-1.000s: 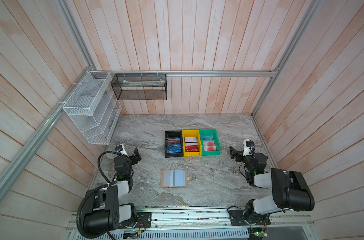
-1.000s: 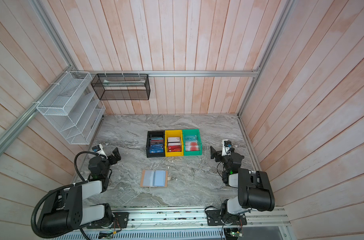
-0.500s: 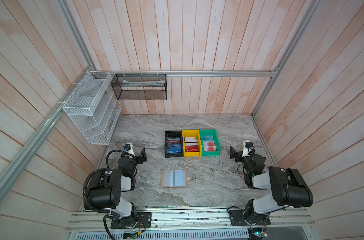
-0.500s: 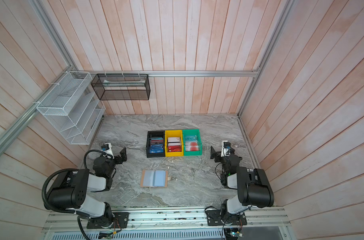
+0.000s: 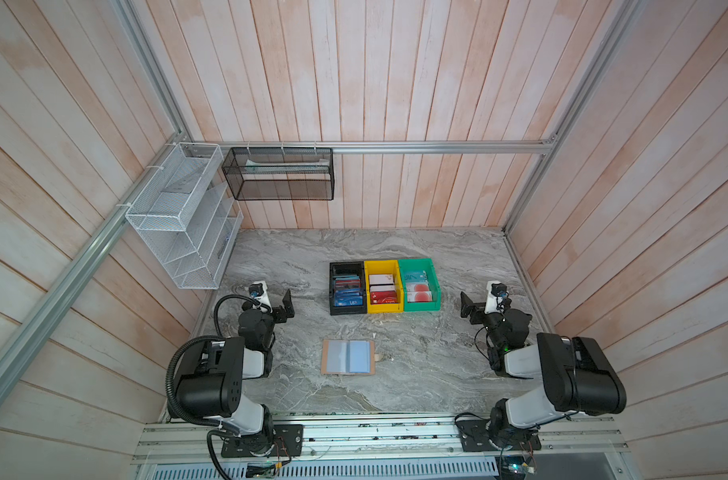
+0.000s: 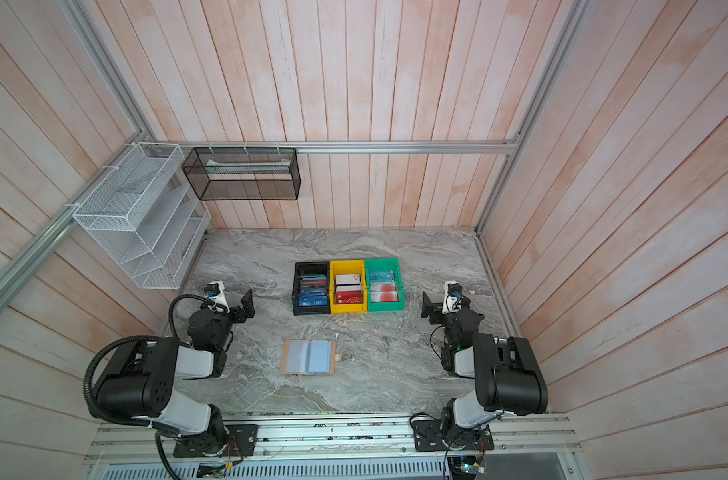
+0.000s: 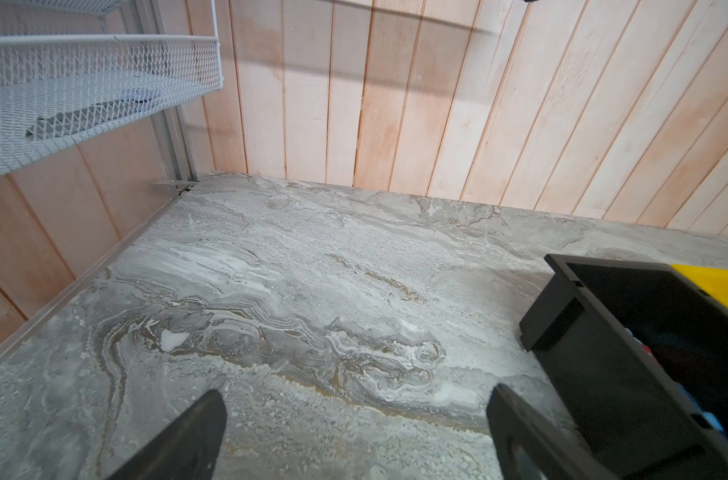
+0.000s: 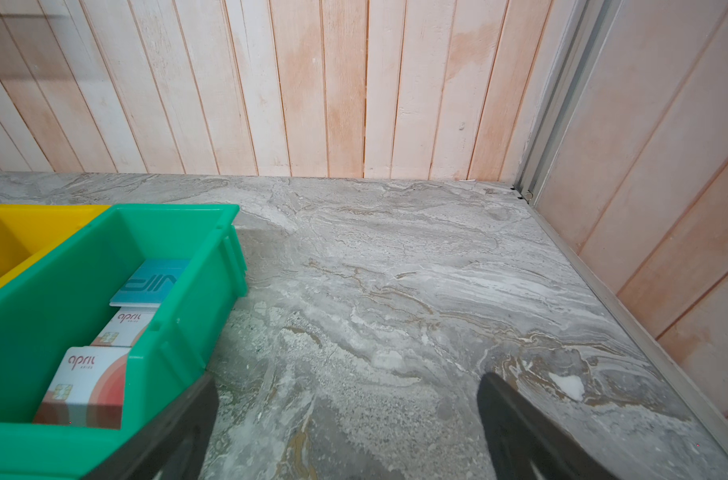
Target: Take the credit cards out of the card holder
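Note:
The tan card holder [image 5: 347, 357] [image 6: 308, 357] lies open on the marble table, near the front middle. Its clear sleeves look pale blue-grey, and I cannot tell whether cards are in them. Credit cards lie in three bins behind it: black [image 5: 346, 264], yellow [image 5: 381, 262] and green [image 5: 416, 262]. The right wrist view shows a blue VIP card [image 8: 150, 284] and a white card with a red circle [image 8: 88, 384] in the green bin [image 8: 175, 210]. My left gripper [image 5: 287, 305] [image 7: 356, 399] is open and empty, left of the black bin [image 7: 603, 374]. My right gripper [image 5: 466, 307] [image 8: 347, 382] is open and empty beside the green bin.
A white wire rack [image 5: 179, 216] hangs on the left wall and a black mesh basket [image 5: 279, 174] on the back wall. Wooden walls close the table on three sides. Bare marble lies between each gripper and the card holder.
The left arm has folded up, and its gripper has shifted a little right toward the black bin. The right arm has barely moved. Both grippers stay open.

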`<state>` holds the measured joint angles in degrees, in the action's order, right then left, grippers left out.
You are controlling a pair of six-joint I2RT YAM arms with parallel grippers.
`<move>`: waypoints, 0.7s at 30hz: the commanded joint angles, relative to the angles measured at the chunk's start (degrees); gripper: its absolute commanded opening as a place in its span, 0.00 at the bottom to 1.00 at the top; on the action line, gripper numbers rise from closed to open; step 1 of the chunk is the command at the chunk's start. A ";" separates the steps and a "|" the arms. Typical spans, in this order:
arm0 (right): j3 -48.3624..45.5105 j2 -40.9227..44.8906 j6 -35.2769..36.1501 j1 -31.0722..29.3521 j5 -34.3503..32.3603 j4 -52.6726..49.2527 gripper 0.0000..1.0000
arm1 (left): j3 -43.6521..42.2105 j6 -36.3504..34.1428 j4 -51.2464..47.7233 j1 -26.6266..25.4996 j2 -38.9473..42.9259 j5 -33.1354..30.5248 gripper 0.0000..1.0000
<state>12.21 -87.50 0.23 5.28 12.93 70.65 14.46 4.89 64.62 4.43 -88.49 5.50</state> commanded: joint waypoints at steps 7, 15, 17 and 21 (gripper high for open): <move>1.03 0.74 0.27 -0.36 -0.71 -0.43 0.98 | 1.19 -1.81 0.11 -0.56 0.34 -1.45 1.00; 0.98 0.75 0.28 -0.35 -0.76 -0.43 0.98 | 1.28 -1.75 0.05 -0.71 0.42 -1.54 1.00; 1.02 0.75 0.29 -0.40 -0.72 -0.38 0.98 | 1.36 -1.81 -0.01 -0.65 0.41 -1.58 1.00; 0.98 0.74 0.24 -0.36 -0.71 -0.43 0.98 | 1.45 -1.90 -0.19 -0.73 0.42 -1.72 1.00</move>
<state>12.23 -87.50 0.23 5.28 12.88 70.46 14.79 4.05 63.83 4.05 -88.49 4.40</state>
